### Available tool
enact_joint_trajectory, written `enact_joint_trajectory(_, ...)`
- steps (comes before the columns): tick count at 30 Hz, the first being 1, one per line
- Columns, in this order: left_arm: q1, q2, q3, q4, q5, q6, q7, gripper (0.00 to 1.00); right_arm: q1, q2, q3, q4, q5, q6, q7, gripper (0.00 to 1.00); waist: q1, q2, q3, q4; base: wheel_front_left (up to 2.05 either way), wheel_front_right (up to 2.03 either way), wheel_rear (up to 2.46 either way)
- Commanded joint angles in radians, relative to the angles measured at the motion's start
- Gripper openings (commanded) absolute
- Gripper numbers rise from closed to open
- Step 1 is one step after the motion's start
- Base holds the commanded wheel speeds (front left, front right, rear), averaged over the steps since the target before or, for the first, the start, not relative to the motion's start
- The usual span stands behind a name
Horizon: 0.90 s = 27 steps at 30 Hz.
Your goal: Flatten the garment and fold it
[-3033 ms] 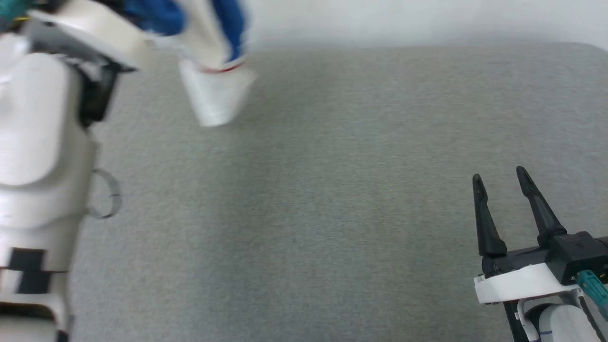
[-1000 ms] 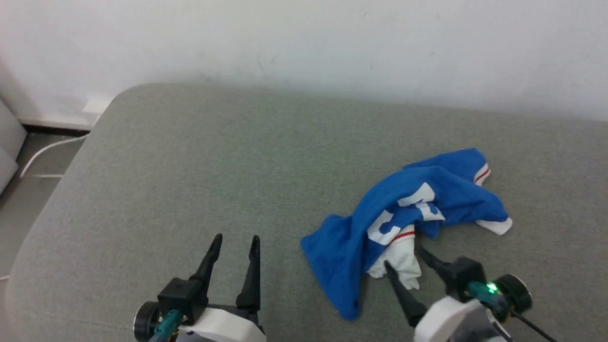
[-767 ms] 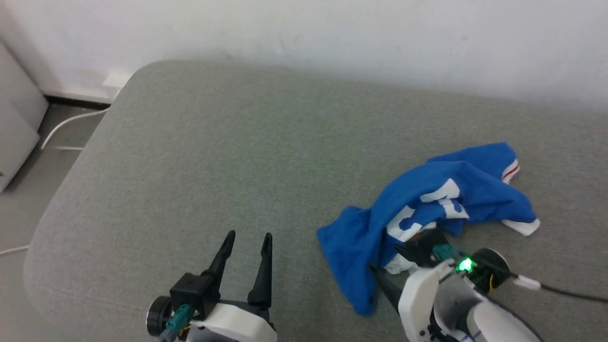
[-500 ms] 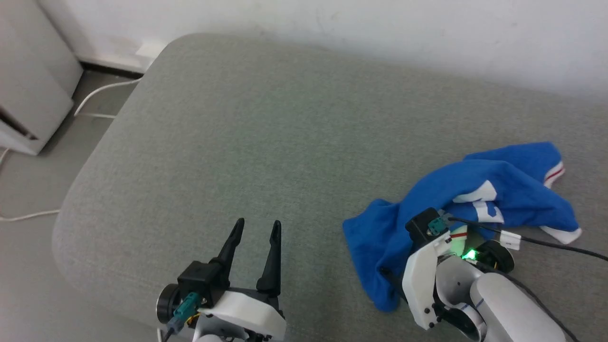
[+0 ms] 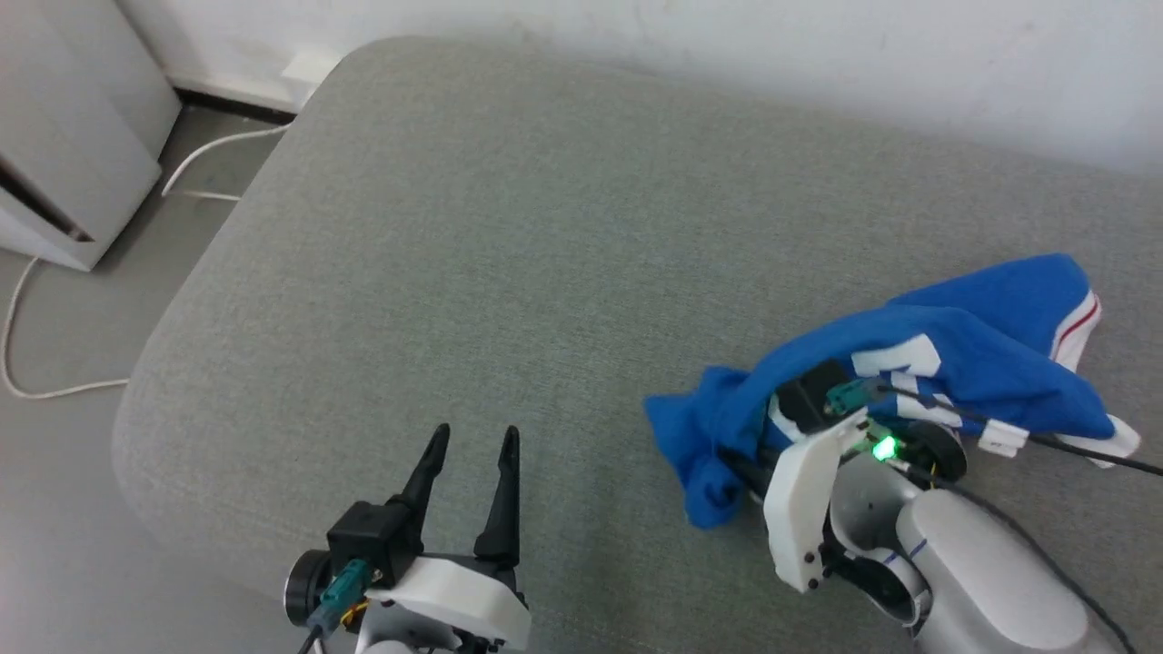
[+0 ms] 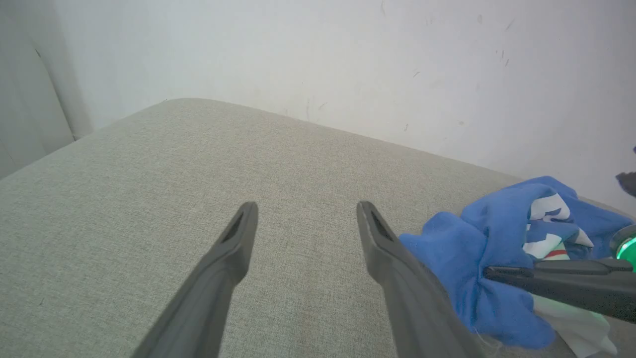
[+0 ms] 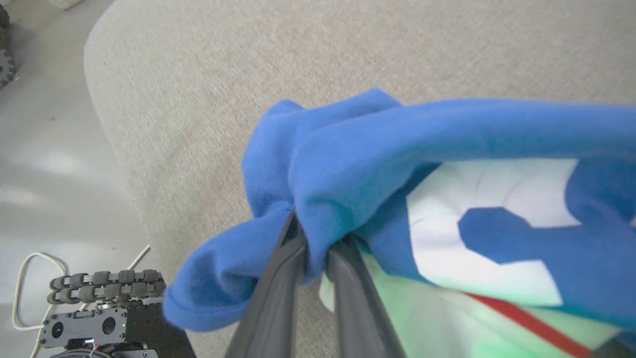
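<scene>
The garment (image 5: 963,354), a bright blue jersey with white lettering and a red stripe, lies crumpled on the right part of the grey cushion. My right gripper (image 5: 740,465) is at its near left edge, fingers partly under the cloth. In the right wrist view the right gripper (image 7: 314,248) is shut on a bunched blue fold of the garment (image 7: 447,144), lifting it a little. My left gripper (image 5: 472,440) stands open over bare cushion to the left, holding nothing. In the left wrist view the left gripper (image 6: 305,216) is spread wide, with the garment (image 6: 492,238) at the right.
The grey cushion (image 5: 509,227) has a rounded left edge, with floor beyond it. On that floor lie a white cable (image 5: 54,391) and a pale cabinet (image 5: 73,136). A white wall (image 5: 727,45) runs behind. A dark wheeled base (image 7: 94,308) shows below the cushion edge.
The head camera has swung left and down. My right gripper turned, pushed into the garment's near edge and shut on a blue fold, bunching it. The left gripper has opened.
</scene>
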Motion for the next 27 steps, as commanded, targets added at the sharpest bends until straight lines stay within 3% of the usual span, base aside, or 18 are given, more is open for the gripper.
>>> enact_joint_trajectory(1, 0.009, -0.003, 0.011, 0.004, 0.010, -0.012, -0.005, 1.00, -0.006, -0.013, -0.020, -0.044, 0.025, -0.001, -0.020, 0.00, -0.0002, -0.0001, -0.059, -0.073, 0.00, 0.00, 0.00)
enact_joint_trajectory(5, 0.027, -0.003, 0.034, 0.004, 0.017, -0.017, -0.005, 1.00, 0.011, -0.049, -0.109, -0.173, 0.067, -0.001, -0.029, 0.00, -0.0002, -0.0001, -0.097, -0.150, 0.00, 0.00, 0.00)
enact_joint_trajectory(10, 0.047, -0.004, 0.050, 0.001, 0.024, -0.025, -0.005, 1.00, 0.102, -0.076, -0.298, -0.311, 0.097, -0.001, 0.023, 0.00, -0.0002, -0.0001, -0.127, -0.234, 0.00, 0.00, 0.00)
enact_joint_trajectory(15, 0.052, -0.009, 0.055, -0.003, 0.026, -0.030, -0.005, 1.00, 0.263, -0.039, -0.469, -0.358, 0.090, -0.001, 0.080, 0.00, -0.0002, -0.0001, -0.127, -0.289, 0.00, 0.00, 0.00)
enact_joint_trajectory(19, 0.042, -0.011, 0.045, 0.004, 0.029, -0.039, -0.005, 1.00, 0.367, 0.013, -0.552, -0.311, 0.053, -0.001, 0.071, 0.03, -0.0002, -0.0001, -0.115, -0.308, 0.00, 0.00, 0.00)
enact_joint_trajectory(20, 0.040, -0.012, 0.043, 0.007, 0.030, -0.040, -0.005, 1.00, 0.381, 0.025, -0.566, -0.294, 0.036, -0.001, 0.059, 0.48, -0.0002, -0.0001, -0.113, -0.312, 0.00, 0.00, 0.00)
enact_joint_trajectory(21, 0.038, -0.012, 0.041, 0.010, 0.031, -0.042, -0.005, 1.00, 0.392, 0.035, -0.581, -0.272, 0.015, -0.001, 0.049, 1.00, -0.0002, -0.0001, -0.111, -0.314, 0.00, 0.00, 0.00)
enact_joint_trajectory(27, 0.034, -0.013, 0.028, 0.023, 0.038, -0.053, -0.005, 1.00, 0.394, 0.082, -0.628, -0.233, -0.062, -0.001, -0.007, 1.00, -0.0002, -0.0001, -0.107, -0.335, 0.00, 0.00, 0.00)
